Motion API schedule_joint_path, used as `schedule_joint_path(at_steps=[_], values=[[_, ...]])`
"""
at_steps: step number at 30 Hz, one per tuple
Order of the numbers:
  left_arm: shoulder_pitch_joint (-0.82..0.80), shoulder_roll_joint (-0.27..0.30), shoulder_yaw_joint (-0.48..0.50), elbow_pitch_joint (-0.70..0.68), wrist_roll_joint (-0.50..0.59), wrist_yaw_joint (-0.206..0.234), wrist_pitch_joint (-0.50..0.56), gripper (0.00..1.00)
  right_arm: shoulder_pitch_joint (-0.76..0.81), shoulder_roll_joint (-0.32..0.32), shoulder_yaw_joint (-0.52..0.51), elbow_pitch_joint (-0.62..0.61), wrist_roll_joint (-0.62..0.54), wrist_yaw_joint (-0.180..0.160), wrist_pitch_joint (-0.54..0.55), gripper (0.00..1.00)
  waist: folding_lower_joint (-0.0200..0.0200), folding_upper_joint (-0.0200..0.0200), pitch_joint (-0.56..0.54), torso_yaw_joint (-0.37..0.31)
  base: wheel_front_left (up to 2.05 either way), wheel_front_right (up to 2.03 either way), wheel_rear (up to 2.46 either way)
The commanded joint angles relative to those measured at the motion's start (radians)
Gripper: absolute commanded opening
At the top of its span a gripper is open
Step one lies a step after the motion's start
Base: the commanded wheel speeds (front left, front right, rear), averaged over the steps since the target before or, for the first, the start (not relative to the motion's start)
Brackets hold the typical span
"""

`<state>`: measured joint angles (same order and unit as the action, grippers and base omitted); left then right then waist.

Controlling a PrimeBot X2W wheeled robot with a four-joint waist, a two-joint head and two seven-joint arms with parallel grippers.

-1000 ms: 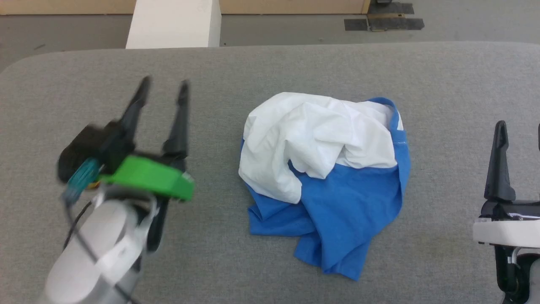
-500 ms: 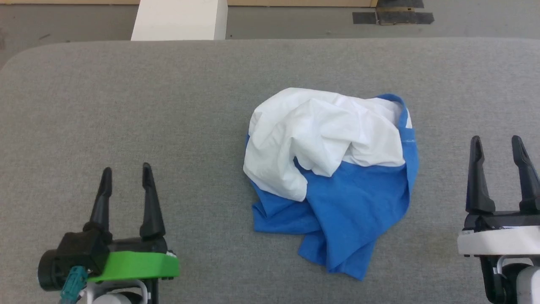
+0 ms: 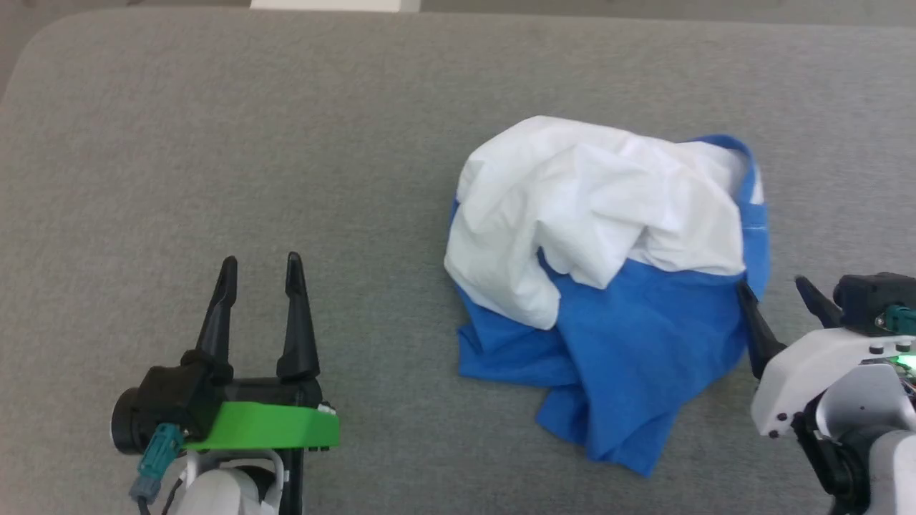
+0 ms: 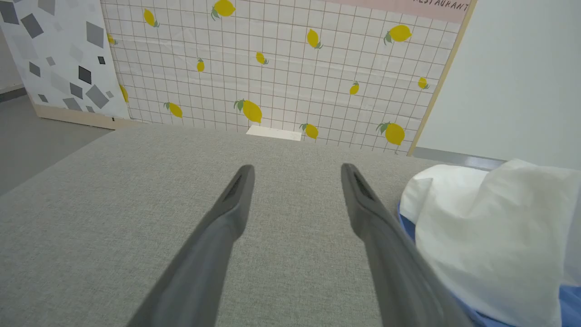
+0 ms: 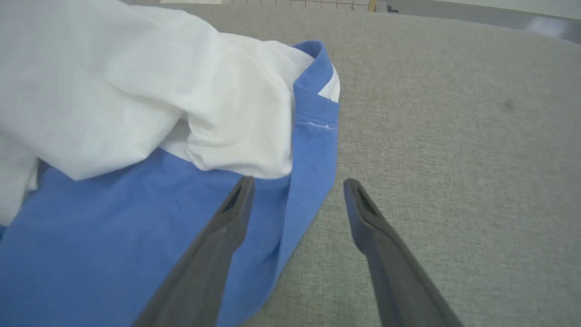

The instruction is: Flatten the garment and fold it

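The garment (image 3: 608, 286), a white T-shirt with blue parts, lies crumpled in a heap right of the table's middle, white cloth bunched over blue. My left gripper (image 3: 257, 265) stands open at the lower left, well clear of the heap; in the left wrist view the garment (image 4: 494, 240) lies to the right of the open gripper (image 4: 295, 175). My right gripper (image 3: 776, 286) is open at the heap's right edge. In the right wrist view one fingertip (image 5: 243, 186) sits over the garment's blue edge (image 5: 313, 150) and the other over bare table, with nothing gripped.
The grey fabric-covered table (image 3: 215, 143) has a rounded far-left corner. A wall panel with a lemon-print grid (image 4: 281, 68) stands beyond the table's far edge, with a pale block (image 4: 273, 132) at its foot.
The camera has tilted down and shifted, so the whole picture moved. My left gripper dropped back to the lower left. My right gripper turned and came in against the garment's right edge.
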<state>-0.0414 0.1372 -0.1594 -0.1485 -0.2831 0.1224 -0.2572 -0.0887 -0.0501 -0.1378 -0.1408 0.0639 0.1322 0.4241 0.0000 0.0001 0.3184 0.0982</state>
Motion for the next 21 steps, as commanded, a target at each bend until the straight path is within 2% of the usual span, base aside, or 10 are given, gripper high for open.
schedule_joint_path(at_steps=[1,7,8,9,10,17,19,21], values=[[-0.019,-0.010,0.008,0.008,0.009,-0.013,-0.004,1.00,0.006,0.000,-0.010,0.002,-0.003,-0.002,0.029,1.00,0.0000,-0.0001,0.040,0.046,0.00,0.00,0.00],[-0.032,-0.049,0.033,0.040,0.033,-0.066,-0.004,1.00,0.045,0.000,-0.030,0.015,-0.004,-0.002,0.169,1.00,0.0000,-0.0001,0.055,0.096,0.00,0.00,0.00],[-0.032,-0.054,0.037,0.045,0.037,-0.074,-0.004,1.00,0.052,0.000,-0.030,0.014,0.006,-0.002,0.187,0.95,0.0000,-0.0001,0.053,0.101,0.00,0.00,0.00],[-0.032,-0.058,0.041,0.048,0.039,-0.080,-0.004,1.00,0.057,0.000,-0.029,0.010,0.013,-0.002,0.196,0.11,0.0000,-0.0001,0.051,0.105,0.00,0.00,0.00],[-0.031,-0.062,0.046,0.053,0.042,-0.086,-0.004,1.00,0.059,0.000,-0.029,0.002,0.016,-0.002,0.198,0.00,0.0000,-0.0001,0.046,0.108,0.00,0.00,0.00],[-0.013,-0.079,0.068,0.076,0.056,-0.108,-0.004,1.00,0.033,-0.002,-0.041,-0.066,-0.032,-0.002,0.203,0.00,0.0000,-0.0001,0.007,0.101,0.00,0.00,0.00],[-0.011,-0.081,0.072,0.077,0.058,-0.113,-0.004,1.00,0.017,-0.034,-0.053,-0.094,-0.048,-0.002,0.228,0.00,0.0000,-0.0001,0.004,0.097,0.00,0.00,0.00],[-0.011,-0.083,0.078,0.074,0.061,-0.118,-0.004,1.00,-0.007,-0.105,-0.073,-0.113,-0.049,-0.002,0.266,0.00,0.0000,-0.0001,0.009,0.092,0.00,0.00,0.00]])
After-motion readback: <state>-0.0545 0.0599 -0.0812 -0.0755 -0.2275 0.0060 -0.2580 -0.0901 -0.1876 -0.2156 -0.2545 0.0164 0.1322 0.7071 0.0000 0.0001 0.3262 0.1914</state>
